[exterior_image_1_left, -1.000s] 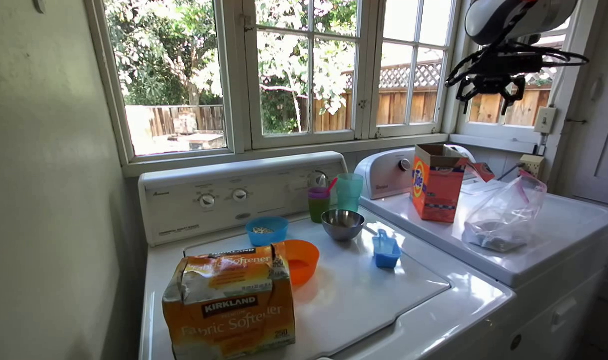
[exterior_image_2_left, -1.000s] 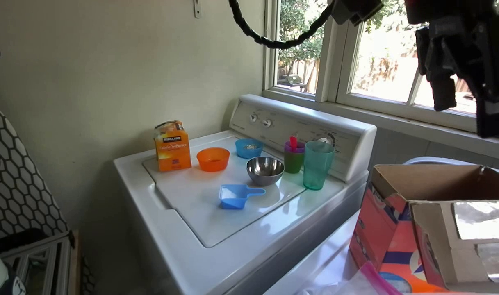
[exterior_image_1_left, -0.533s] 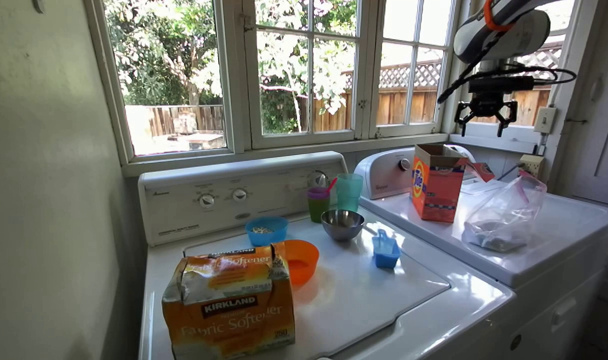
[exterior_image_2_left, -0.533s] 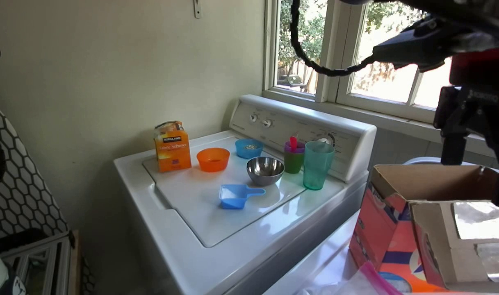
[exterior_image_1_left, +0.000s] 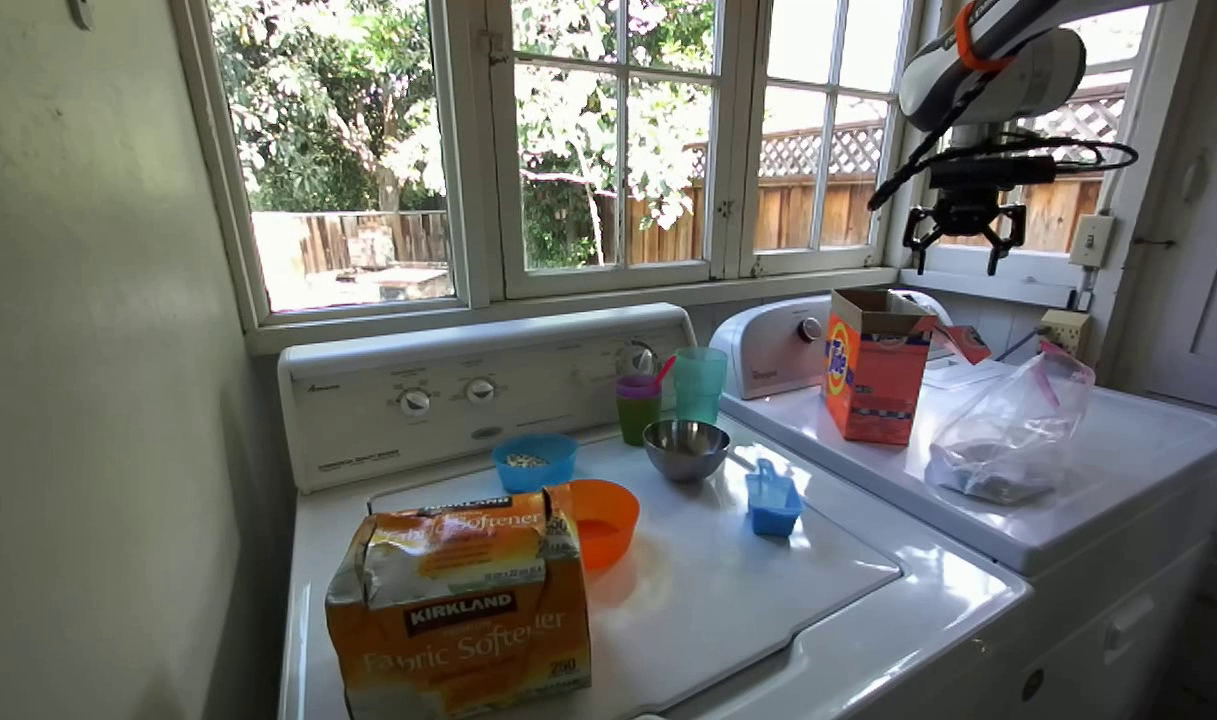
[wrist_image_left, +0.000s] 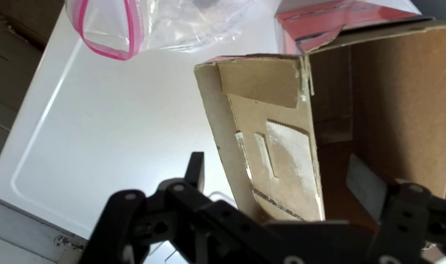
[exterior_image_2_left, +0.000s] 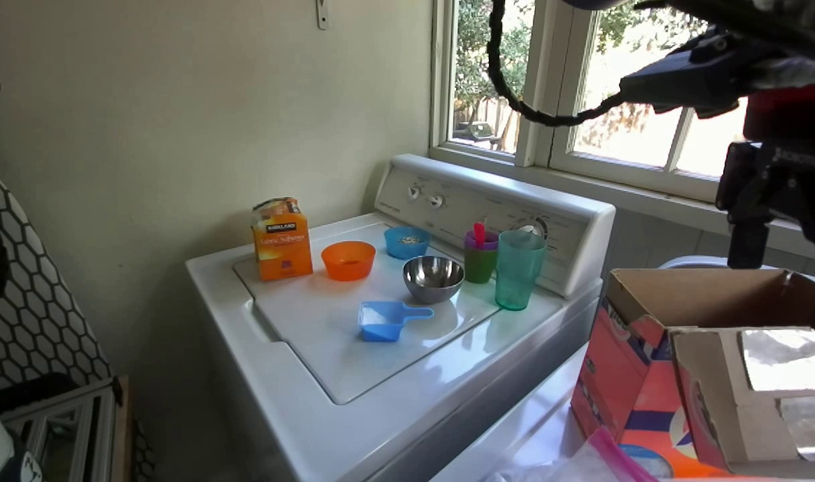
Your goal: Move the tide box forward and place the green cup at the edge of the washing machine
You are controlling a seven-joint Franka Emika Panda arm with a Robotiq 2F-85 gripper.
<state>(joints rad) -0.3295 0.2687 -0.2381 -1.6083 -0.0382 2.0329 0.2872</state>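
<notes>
Green cup [exterior_image_1_left: 700,385] stands upright on the washing machine [exterior_image_1_left: 738,575], near its back panel [exterior_image_1_left: 558,350]: tapered, translucent plastic. Tide box [exterior_image_1_left: 873,385], printed card, stands open-topped on the adjoining appliance [exterior_image_1_left: 1158,420], a flap [exterior_image_1_left: 961,343] bent outward. Gripper [exterior_image_1_left: 956,265] hangs above the box, jaws spread. Bag [exterior_image_1_left: 1018,440] is clear, crinkled plastic, pink-edged. Both appliances are glossy white. Room: plain wall [exterior_image_1_left: 88,350] left, paned windows [exterior_image_1_left: 623,150] behind, pale door [exterior_image_1_left: 1193,285] right.
</notes>
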